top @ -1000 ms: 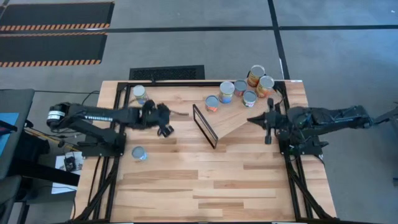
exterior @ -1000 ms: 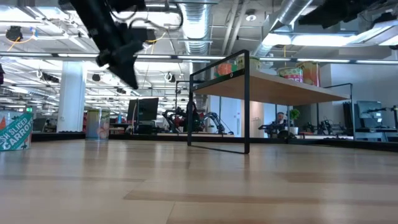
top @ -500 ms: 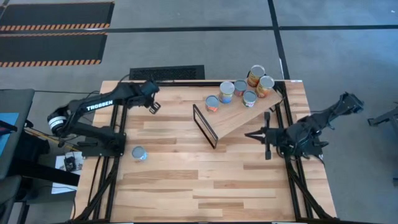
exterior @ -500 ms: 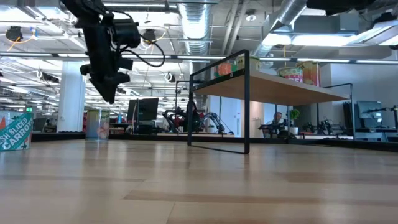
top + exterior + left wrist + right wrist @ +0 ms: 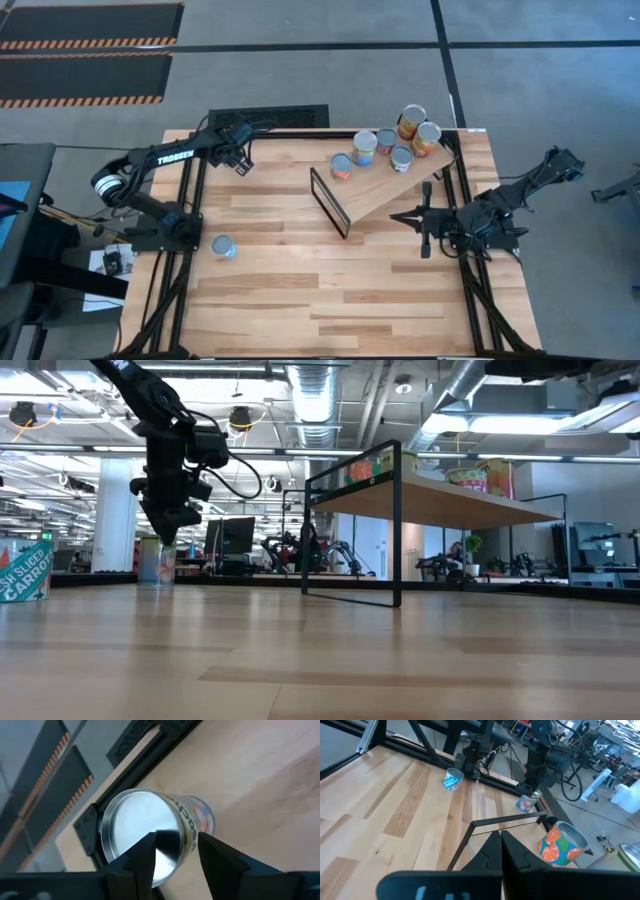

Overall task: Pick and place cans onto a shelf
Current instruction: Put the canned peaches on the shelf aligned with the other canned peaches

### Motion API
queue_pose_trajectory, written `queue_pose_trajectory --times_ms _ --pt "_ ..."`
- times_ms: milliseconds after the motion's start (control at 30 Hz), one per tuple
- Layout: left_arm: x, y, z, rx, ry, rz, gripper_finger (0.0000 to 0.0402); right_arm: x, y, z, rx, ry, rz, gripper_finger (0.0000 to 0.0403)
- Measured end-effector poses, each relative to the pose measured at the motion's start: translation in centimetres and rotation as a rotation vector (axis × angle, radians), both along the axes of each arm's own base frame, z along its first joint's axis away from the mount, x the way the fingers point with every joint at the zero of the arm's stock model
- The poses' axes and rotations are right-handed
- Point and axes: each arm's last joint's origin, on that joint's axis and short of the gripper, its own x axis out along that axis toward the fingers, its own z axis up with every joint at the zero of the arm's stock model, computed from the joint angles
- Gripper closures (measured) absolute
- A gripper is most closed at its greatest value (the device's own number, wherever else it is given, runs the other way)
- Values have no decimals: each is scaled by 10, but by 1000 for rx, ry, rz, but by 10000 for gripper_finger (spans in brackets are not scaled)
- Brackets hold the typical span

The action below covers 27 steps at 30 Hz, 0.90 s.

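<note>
Several cans stand on the far end of the tilted light-wood shelf, whose black frame rests on the table. One can stands alone near the table's left edge. Another can, silvery top up, stands at the far left. My left gripper hangs open just above it, pointing down, and hides it in the high view. My right gripper is shut and holds nothing. It points toward the table's left, just near of the shelf.
Black rails run along the table's left and right edges. A dark vent lies beyond the far edge. Bare wood fills the table's near half.
My left gripper has swung from the table's middle toward the far left corner, turned to point down, and dropped over the can there. My right gripper has drawn back from the shelf toward the near edge, its arm folding toward the right.
</note>
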Motion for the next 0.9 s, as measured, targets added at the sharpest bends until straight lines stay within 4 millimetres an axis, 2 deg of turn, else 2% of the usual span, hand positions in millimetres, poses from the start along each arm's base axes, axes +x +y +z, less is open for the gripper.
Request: queue_pose_trajectory --times_ms 133,333,500,700,900 --pt "1 2 -4 -5 44 -21 289 0 0 0 0 1 0 396" --pt "4 -2 -2 1 79 -84 388 0 0 0 -1 1 0 396" --pt "8 -17 10 -83 21 -183 400 0 0 0 0 1 0 396" --pt "27 -60 38 -200 -115 -405 401 0 0 0 0 1 1 396" --pt "59 -129 64 -217 -255 -590 401 0 0 0 1 1 1 396"
